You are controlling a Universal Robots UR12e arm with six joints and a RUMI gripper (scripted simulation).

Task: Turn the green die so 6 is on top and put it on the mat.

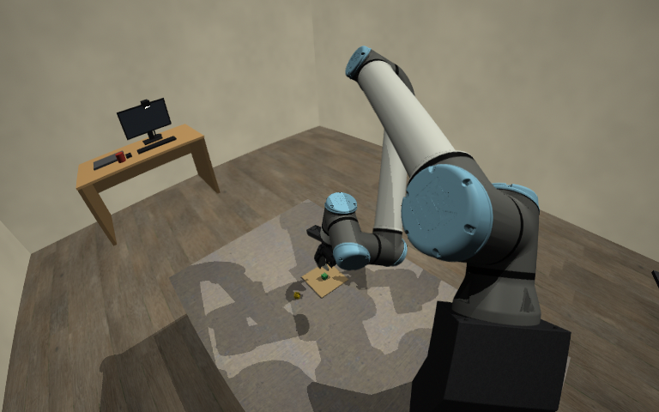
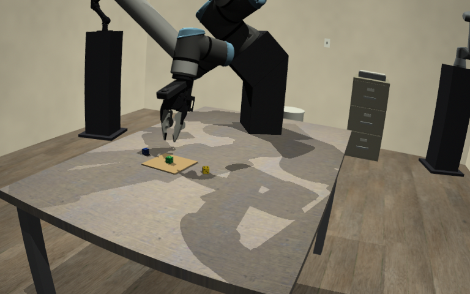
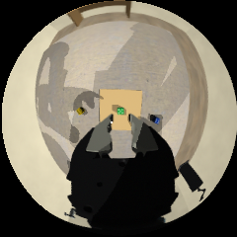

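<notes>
The green die (image 2: 169, 159) sits flat on the tan mat (image 2: 169, 163), fully inside its edges; it also shows in the top view (image 1: 323, 275) and in the wrist view (image 3: 119, 111). Its top number is too small to read. My gripper (image 2: 169, 138) hangs well above the mat, just behind the die, pointing down. Its fingers stand a little apart with nothing between them. In the wrist view the fingertips frame the die from above. The blue die (image 2: 145, 150) lies on the table left of the mat. The yellow die (image 2: 205, 169) lies right of it.
Black pedestals (image 2: 103, 81) stand beside the table, and the arm's black base (image 2: 263, 82) stands at its far edge. A filing cabinet (image 2: 369, 114) is at the right. A desk with a monitor (image 1: 141, 155) stands by the far wall.
</notes>
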